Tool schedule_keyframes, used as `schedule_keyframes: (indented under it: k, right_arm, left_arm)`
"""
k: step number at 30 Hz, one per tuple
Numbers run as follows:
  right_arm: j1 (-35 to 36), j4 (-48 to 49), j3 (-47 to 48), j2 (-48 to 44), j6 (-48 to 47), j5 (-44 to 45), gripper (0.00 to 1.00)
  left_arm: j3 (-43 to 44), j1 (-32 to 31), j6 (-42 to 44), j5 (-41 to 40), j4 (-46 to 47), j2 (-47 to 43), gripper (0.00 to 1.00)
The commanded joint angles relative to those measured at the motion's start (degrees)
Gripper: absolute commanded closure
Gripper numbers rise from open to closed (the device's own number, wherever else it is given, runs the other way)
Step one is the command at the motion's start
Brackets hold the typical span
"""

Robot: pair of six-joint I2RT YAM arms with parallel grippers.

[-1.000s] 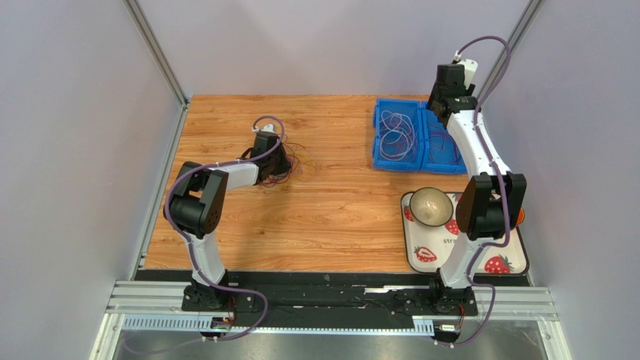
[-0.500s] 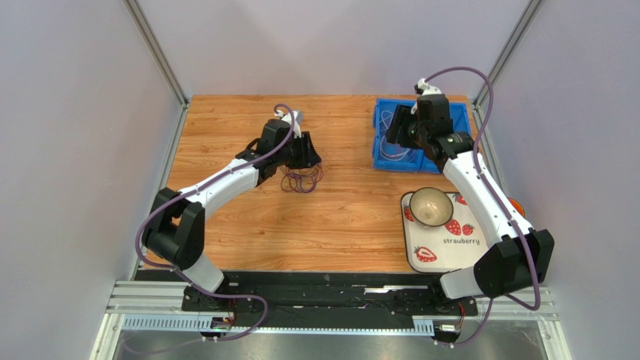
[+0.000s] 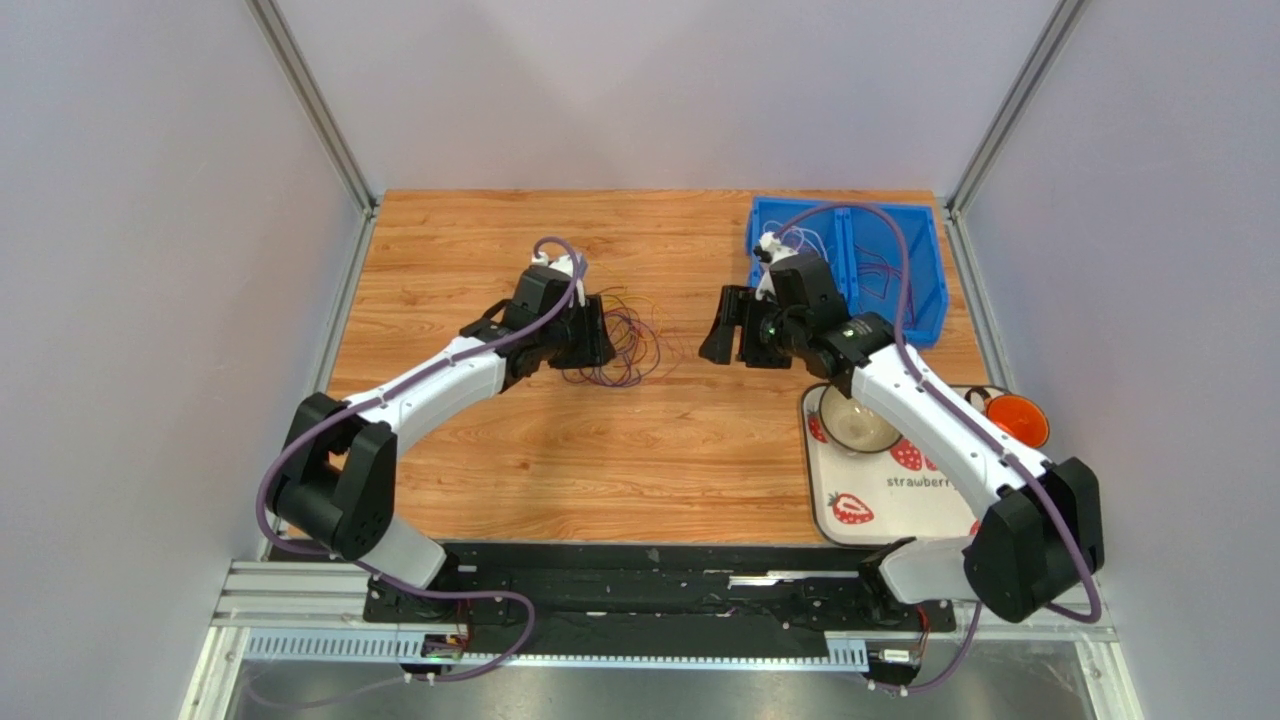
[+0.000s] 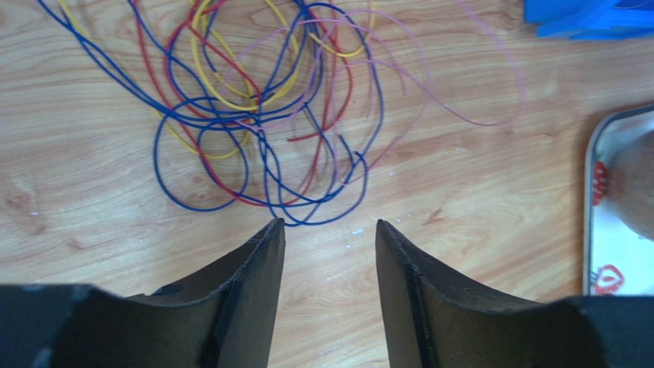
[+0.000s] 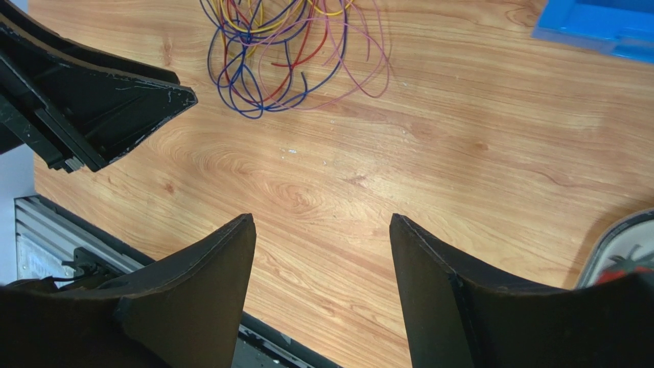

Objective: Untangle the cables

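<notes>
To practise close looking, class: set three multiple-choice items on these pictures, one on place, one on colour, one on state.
1. The tangle by the left gripper lies: A in the bin; B on the table; C on the tray.
2. Which colour is missing from the tangle? A blue; B green; C yellow.
3. The left gripper is: A open, empty; B shut on a cable; C shut, empty.
Answers: 1 B, wood shows under the loops; 2 B, strands are blue, yellow, red, pink; 3 A, fingers apart, nothing between.
</notes>
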Motion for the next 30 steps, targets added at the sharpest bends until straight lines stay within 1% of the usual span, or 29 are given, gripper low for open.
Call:
schedule_keyframes:
  k: [1,2,3,5,9,13,17,22,30]
  right_arm:
    - [2.7,5.7,2.0,5.5,1.2,1.8,0.3]
    - [4.1,5.0,3.3,7.6,0.4,3.4,0.3]
    - [4.5,4.3,6.3,9.1,-1.9,4.7,0.3]
    - [5.2,2.7,9.1,13.2,-3.8,7.6,0.29]
    - [5.4,-1.0,16.6,20.3,-7.5,12.3,0.28]
    - [5.5,-3.1,22.1,27.4,-10.6,15.2,0.27]
    - [5.6,-5.3,27.2,33.4,-12.1,18.9,0.27]
    - [5.7,-5.4,31.0,39.3,-13.0,18.2,0.27]
    - [6.8,-5.1,33.2,43.4,-14.0,17.2,0.29]
  left_arm:
    - [-2.2,0.2,0.0,-4.1,5.4,1.4,0.46]
    - [-2.7,0.2,0.1,-4.2,6.3,1.8,0.47]
    - [-3.9,0.2,0.1,-4.3,8.6,2.4,0.48]
    - [-5.5,0.2,0.5,-4.2,10.9,3.1,0.49]
    - [-6.9,0.3,0.8,-3.1,16.4,4.6,0.52]
    - [-7.5,0.3,1.0,-3.1,18.8,5.1,0.54]
    - [-7.1,0.4,0.9,-3.0,18.7,6.0,0.55]
    - [-6.6,0.7,0.7,-2.8,18.5,6.8,0.57]
    - [-5.4,0.8,0.4,-2.8,17.7,8.2,0.59]
